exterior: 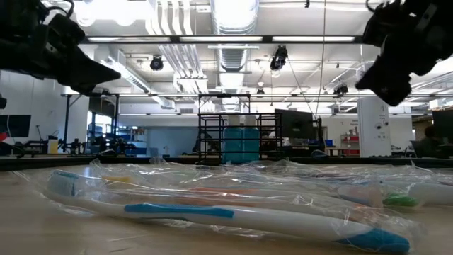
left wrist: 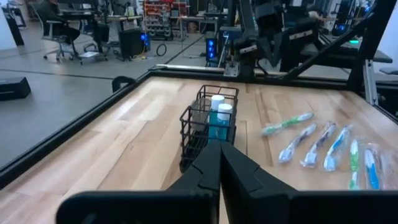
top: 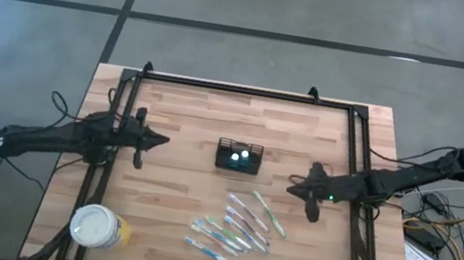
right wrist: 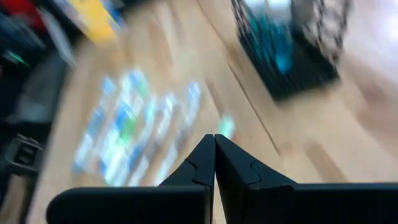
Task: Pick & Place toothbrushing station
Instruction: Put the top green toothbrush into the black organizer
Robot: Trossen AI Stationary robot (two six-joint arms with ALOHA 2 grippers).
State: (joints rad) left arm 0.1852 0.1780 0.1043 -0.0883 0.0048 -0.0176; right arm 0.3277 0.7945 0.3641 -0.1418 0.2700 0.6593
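Left end effector (top: 160, 141) pressed together, empty, hovering left of the toothbrushing station (top: 238, 155) with bare bench (top: 188, 114) between them. Right end effector (top: 291, 189) also pressed together, empty, just right of the station and slightly nearer the front. Station sits mid-bench, upright (two bottles inside), well off every edge. Wrapped toothbrushes (top: 235, 229) lie in front of it; white-lidded tub (top: 95, 226) near the front-left corner.
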